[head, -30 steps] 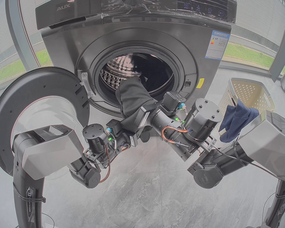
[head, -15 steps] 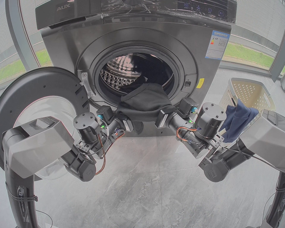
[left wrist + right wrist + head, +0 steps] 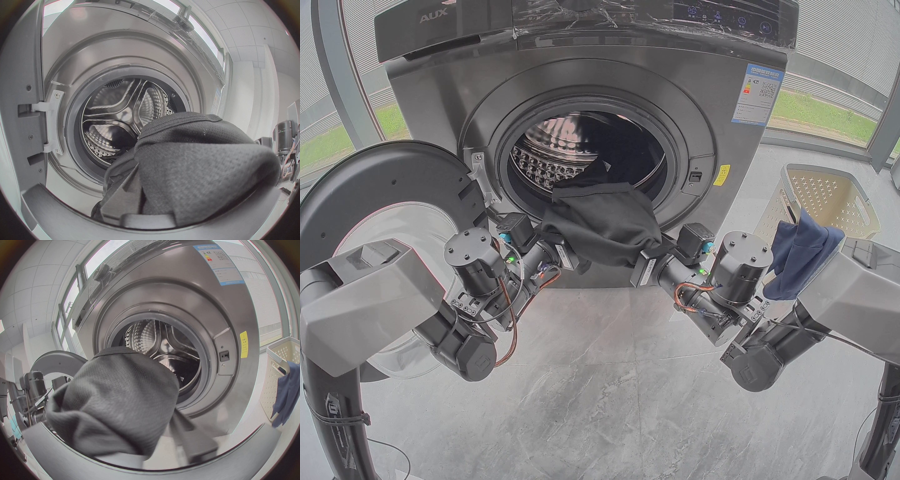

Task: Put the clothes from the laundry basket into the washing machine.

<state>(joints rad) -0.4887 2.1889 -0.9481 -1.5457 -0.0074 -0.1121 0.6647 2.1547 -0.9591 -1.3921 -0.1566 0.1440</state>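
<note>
A black garment (image 3: 603, 219) lies spread over the lower lip of the washing machine's open drum (image 3: 562, 150), its top edge inside the opening. My left gripper (image 3: 565, 253) is shut on its left lower corner and my right gripper (image 3: 640, 265) is opening at its right lower corner, both just in front of the machine below the opening. The cloth (image 3: 200, 168) drapes over the left gripper, with one finger (image 3: 123, 197) showing beside it. In the right wrist view the garment (image 3: 118, 399) covers one side and a finger (image 3: 195, 440) shows beside it.
The round door (image 3: 381, 187) stands swung open at the left, close to my left arm. A beige laundry basket (image 3: 831, 194) sits on the floor at the right with a blue garment (image 3: 800, 250) hanging over its rim. Grey tiled floor lies in front.
The garment went from a tall bunch over my right gripper to a wide spread across the drum's lip. The two grippers drew apart, left going left and up, right going right and down.
</note>
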